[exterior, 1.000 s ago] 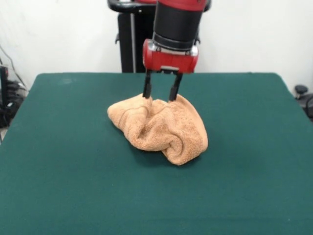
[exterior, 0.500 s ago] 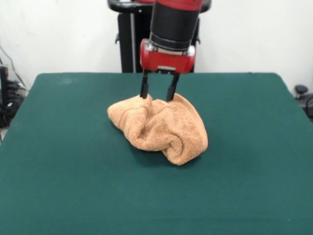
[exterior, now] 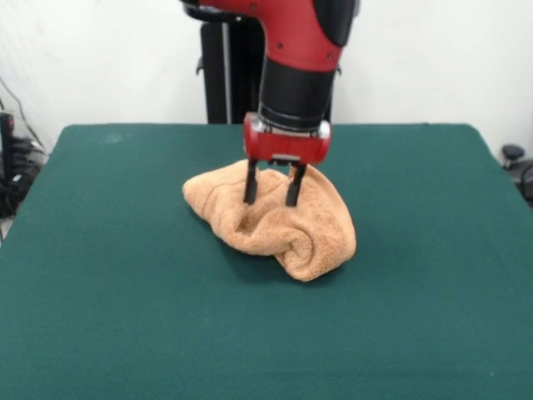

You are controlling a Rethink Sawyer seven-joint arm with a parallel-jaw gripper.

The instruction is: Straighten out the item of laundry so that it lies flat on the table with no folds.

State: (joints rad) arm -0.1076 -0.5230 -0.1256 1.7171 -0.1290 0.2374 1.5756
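My end effector (exterior: 271, 200) sits spread wide, fingertips (exterior: 250, 198) on the crumpled towel (exterior: 287, 225), mid green bench (exterior: 125, 292).

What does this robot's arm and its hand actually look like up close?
The arm is glossy red at the top, with a few small dark dots on its shell, then a wide black cylinder section. Below a thin silver ring sits a rounded red block with a small grey plate. From it hang the two thin, straight black fingers of the hand. No loose cables show on it.

White wall (exterior: 433, 58) behind; cables/dark gear (exterior: 12, 167) at one edge; black knob (exterior: 512, 153) opposite.
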